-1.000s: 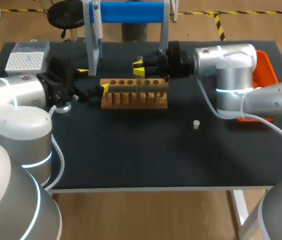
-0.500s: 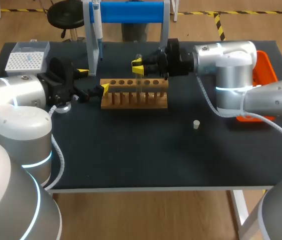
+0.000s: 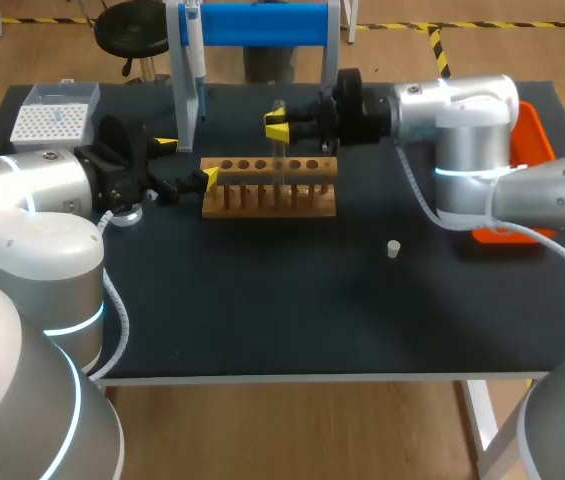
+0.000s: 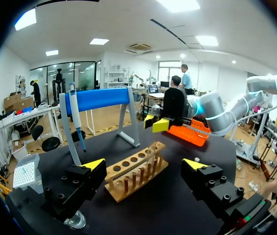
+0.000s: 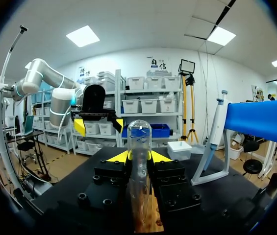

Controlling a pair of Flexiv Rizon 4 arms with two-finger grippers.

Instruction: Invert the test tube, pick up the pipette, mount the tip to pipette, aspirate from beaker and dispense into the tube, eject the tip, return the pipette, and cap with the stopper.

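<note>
One arm alone has stirred in the last second. The right gripper [image 3: 277, 126], jaws clamped on the test tube [image 5: 139, 147] from both sides, has risen a little above the wooden rack [image 3: 268, 187] and drawn the glass up with it. The tube stands upright over the rack's middle, rounded end on top. Whether its lower end is clear of the holes I cannot tell. The left gripper [image 3: 187, 161] has not budged from just off the rack's left end, its jaws wide apart around nothing. To my eye the inverting step is only begun: lift clear first, then turn. The pipette [image 3: 193, 45] hangs on its stand behind the rack. The stopper [image 3: 393, 248] lies in front of the rack, off to its right. Both look untouched.
</note>
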